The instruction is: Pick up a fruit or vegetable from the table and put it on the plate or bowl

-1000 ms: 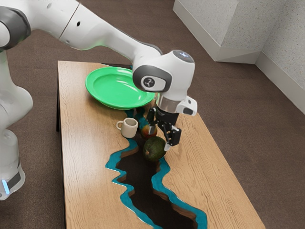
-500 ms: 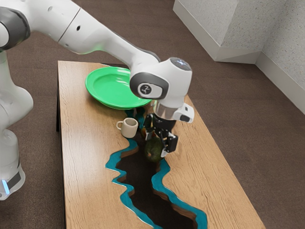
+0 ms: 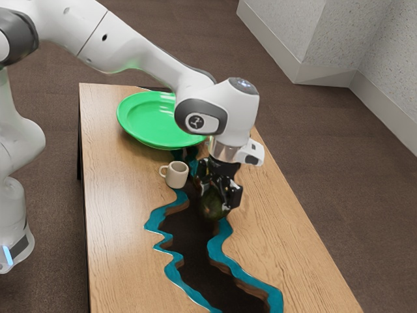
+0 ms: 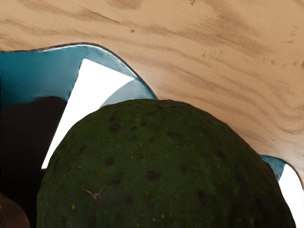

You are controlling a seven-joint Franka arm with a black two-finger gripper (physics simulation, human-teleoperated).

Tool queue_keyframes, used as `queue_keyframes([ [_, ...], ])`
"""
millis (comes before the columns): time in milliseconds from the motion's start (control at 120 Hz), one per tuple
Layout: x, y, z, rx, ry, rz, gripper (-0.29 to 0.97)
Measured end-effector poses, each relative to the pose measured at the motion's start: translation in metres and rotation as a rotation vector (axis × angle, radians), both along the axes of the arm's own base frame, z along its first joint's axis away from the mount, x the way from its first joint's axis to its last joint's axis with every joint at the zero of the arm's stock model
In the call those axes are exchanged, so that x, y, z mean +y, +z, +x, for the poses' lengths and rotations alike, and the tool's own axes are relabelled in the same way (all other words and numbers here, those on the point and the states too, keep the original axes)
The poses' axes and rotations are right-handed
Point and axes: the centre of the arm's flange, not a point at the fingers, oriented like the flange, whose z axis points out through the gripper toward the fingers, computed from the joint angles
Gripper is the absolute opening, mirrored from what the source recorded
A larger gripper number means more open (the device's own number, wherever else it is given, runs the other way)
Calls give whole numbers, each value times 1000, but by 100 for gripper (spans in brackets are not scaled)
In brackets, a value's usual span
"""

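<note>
The black two-finger gripper point(image 3: 217, 195) is down over the dark green speckled avocado point(image 3: 210, 206), which lies on the wooden table point(image 3: 117, 228). Its jaws stand spread on either side of the fruit, holding nothing. Grasping, lifting and carrying to the round green plate point(image 3: 140, 124) all remain.

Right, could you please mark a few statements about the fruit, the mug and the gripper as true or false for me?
1. The dark green fruit lies on the green plate. False: it lies on the table, at the edge of the blue-rimmed dark inlay, apart from the plate.
2. The gripper hangs right over the dark green fruit. True.
3. The mug stands upright, with its handle toward the exterior view's left. True.
4. The mug stands on the plate. False: it stands on the wood beside the inlay, between the plate and the camera.
</note>
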Motion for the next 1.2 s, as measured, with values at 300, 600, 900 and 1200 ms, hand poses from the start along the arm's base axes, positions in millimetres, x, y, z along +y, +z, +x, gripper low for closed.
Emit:
queue_keyframes([
  [300,75,155,26,-205,71,-13,30],
  [600,236,250,-6,-155,284,83,28],
  [900,322,190,-25,51,406,84,29],
  [1200,342,133,-42,178,402,2,24],
])
